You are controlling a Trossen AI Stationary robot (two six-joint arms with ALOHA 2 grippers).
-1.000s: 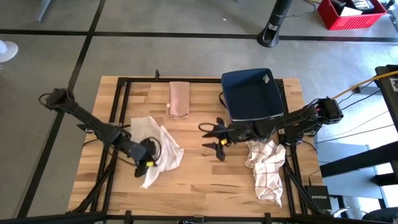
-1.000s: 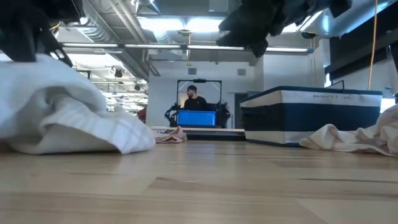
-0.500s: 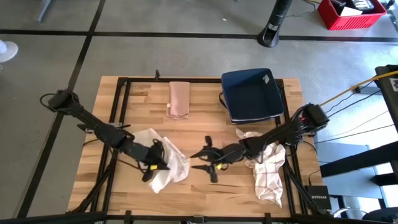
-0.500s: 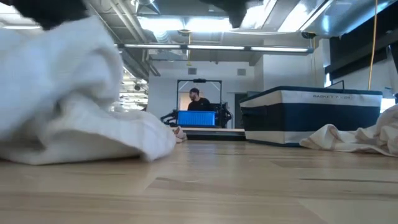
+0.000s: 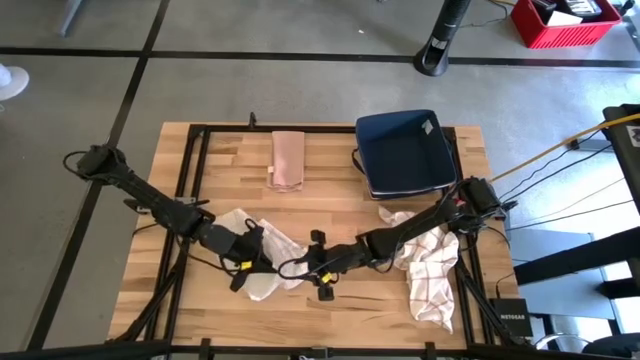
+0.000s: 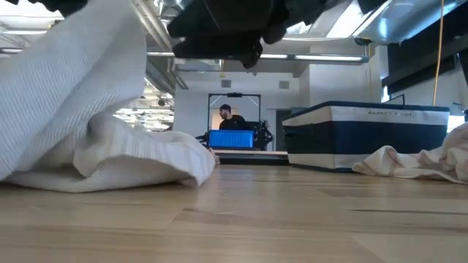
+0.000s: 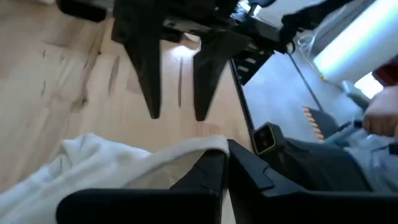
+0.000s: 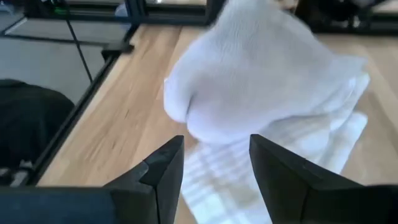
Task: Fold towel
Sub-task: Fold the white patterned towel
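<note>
The white towel [image 5: 268, 266] lies bunched on the table's near-left part. Its bulk rests on the wood [image 6: 110, 164], and one part rises toward the left gripper [image 6: 95, 66]. My left gripper [image 5: 249, 262] is shut on it [image 7: 225, 163]. My right gripper [image 5: 293, 268] reaches in from the right. It is open and level at the towel's right side [image 8: 216, 142], with the towel [image 8: 261, 74] just ahead of its fingers. In the left wrist view the right gripper [image 7: 177, 115] faces my left one with its fingers apart. My left gripper pinches a raised edge or fold of the towel [image 7: 202, 147] between its two fingers, coming level from the table's left. The held part is lifted and the rest of the towel trails onto the table [image 6: 146, 157]. One layer or several, I cannot tell.
A folded pink cloth [image 5: 288, 158] lies at the far middle and a dark blue basket [image 5: 405, 152] at the far right. A bunched checked cloth [image 5: 427, 262] lies under the right arm. Black frame rails [image 5: 190, 180] run along the table. A person stands far behind [image 6: 228, 115].
My left gripper has dragged the towel toward the right and near edge, bunching it and lifting one part while the rest slid along the wood. My right gripper has moved left and toward the near edge, up to the towel's right side, staying open.
</note>
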